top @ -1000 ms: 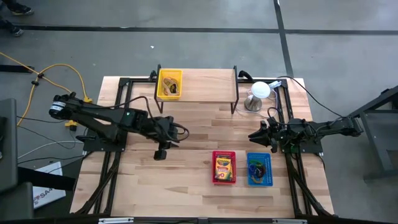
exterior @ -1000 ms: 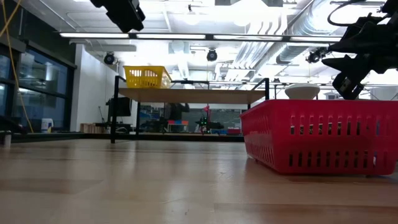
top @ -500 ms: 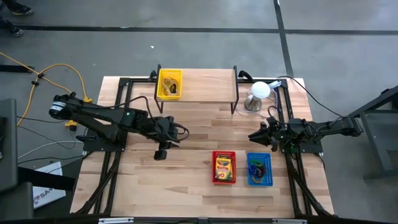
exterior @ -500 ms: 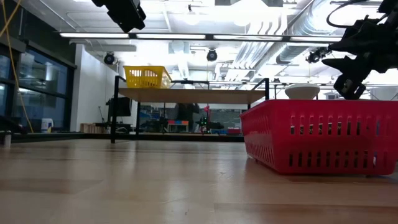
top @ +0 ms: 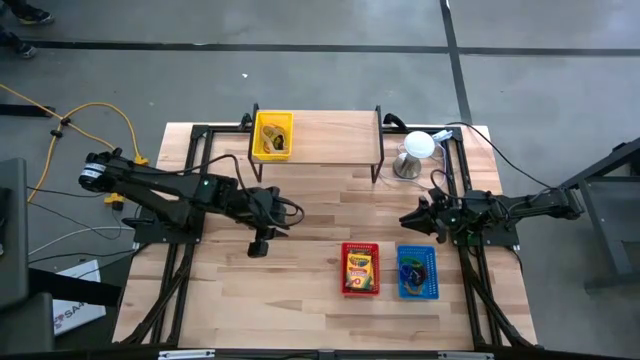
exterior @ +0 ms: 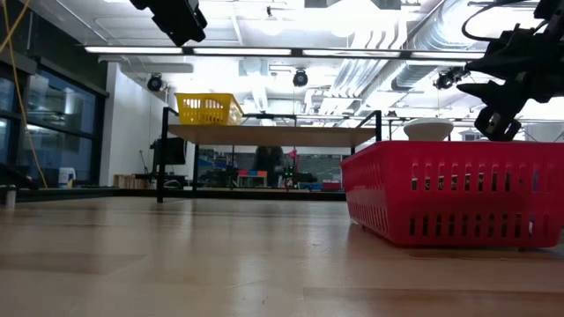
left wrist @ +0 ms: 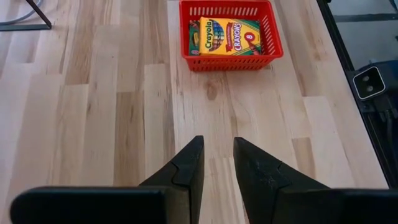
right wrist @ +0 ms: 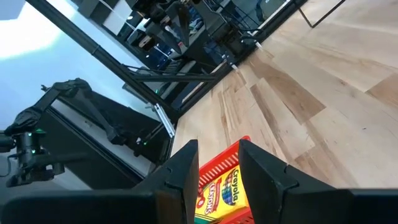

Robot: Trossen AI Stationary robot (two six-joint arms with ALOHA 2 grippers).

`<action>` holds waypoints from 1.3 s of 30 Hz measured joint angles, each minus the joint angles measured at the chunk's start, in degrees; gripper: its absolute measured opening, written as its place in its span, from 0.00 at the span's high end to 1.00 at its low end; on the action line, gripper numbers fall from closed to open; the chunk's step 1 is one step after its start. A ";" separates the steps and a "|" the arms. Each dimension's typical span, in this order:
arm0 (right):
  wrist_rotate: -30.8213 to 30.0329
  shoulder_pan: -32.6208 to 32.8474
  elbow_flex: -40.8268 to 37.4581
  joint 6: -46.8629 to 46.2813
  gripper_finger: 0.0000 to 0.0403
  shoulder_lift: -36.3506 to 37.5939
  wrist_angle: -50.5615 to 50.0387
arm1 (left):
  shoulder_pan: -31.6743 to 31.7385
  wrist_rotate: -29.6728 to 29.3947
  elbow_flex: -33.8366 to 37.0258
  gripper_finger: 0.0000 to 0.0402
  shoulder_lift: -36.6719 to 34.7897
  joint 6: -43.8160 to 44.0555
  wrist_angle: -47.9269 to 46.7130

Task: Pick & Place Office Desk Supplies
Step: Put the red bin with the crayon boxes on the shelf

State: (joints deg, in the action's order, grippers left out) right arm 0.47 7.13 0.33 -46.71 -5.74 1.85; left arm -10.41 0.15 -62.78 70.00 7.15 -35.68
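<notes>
A yellow-and-green crayon box lies flat in a red basket near the table's front. Beside it a blue basket holds small coloured items. On the raised shelf, a yellow basket holds a few small things. My left gripper hangs open above bare wood left of the red basket, holding nothing; its wrist view shows the crayon box ahead. My right gripper is open and level near the table's right edge, beyond the blue basket, holding nothing.
A wooden shelf on black legs spans the table's far side. A white dome on a metal base stands at the far right. Black frame rails run along both sides. Bare wood lies left of the baskets.
My right gripper has rolled a little about the line it points along, staying in place. Nothing else has moved.
</notes>
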 joint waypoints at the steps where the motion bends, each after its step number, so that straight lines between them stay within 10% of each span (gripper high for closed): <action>1: -0.03 0.00 0.00 0.28 0.75 0.00 0.01 | 0.00 0.00 0.00 0.79 0.01 -0.02 0.00; 10: -1.53 0.01 2.23 7.38 0.75 -2.76 1.51 | 0.00 0.01 0.00 0.79 0.01 0.11 0.00; 39: 1.39 2.65 42.83 31.91 0.75 -60.74 -13.77 | 0.00 0.01 0.00 0.79 0.02 0.20 0.22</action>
State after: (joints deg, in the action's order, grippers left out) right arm 1.86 9.78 43.15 -14.80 -66.48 -11.93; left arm -10.41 0.15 -62.78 70.02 7.35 -35.46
